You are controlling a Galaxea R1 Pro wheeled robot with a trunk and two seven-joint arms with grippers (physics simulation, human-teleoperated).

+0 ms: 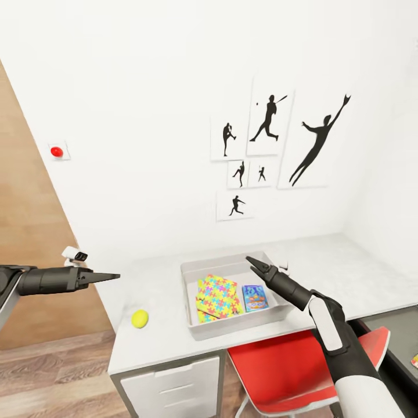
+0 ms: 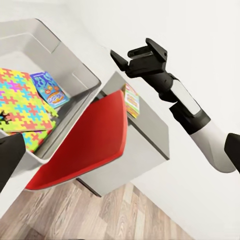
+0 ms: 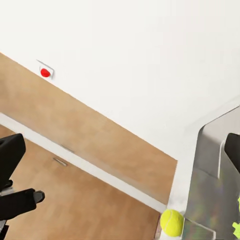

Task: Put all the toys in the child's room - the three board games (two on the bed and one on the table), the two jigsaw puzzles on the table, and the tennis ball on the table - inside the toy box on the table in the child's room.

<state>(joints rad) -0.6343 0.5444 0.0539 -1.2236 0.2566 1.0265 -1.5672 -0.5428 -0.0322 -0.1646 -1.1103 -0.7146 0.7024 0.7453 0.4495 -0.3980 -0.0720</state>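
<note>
The light grey toy box (image 1: pixel 191 290) sits on the pale table (image 1: pixel 325 261). Inside it lie two bright jigsaw puzzles (image 1: pixel 219 293), partly stacked, and a small blue box (image 1: pixel 254 297). They show again as jigsaw puzzles (image 2: pixel 20 100) in the toy box (image 2: pixel 75 65) in the left wrist view. The tennis ball (image 1: pixel 139 318) rests on the table left of the box, near the front edge. My right gripper (image 1: pixel 252 262) hovers open and empty over the box's far right side. My left gripper (image 1: pixel 113 276) is open, in the air left of the table. A colourful board game (image 2: pixel 131 100) lies on the dark desk.
A red-and-white chair (image 1: pixel 290 363) is tucked under the table, below the toy box. White drawers (image 1: pixel 174 389) stand beneath the table's left end. Black sports posters (image 1: pixel 267 151) hang on the white wall. A wooden door (image 1: pixel 29 232) is at the left.
</note>
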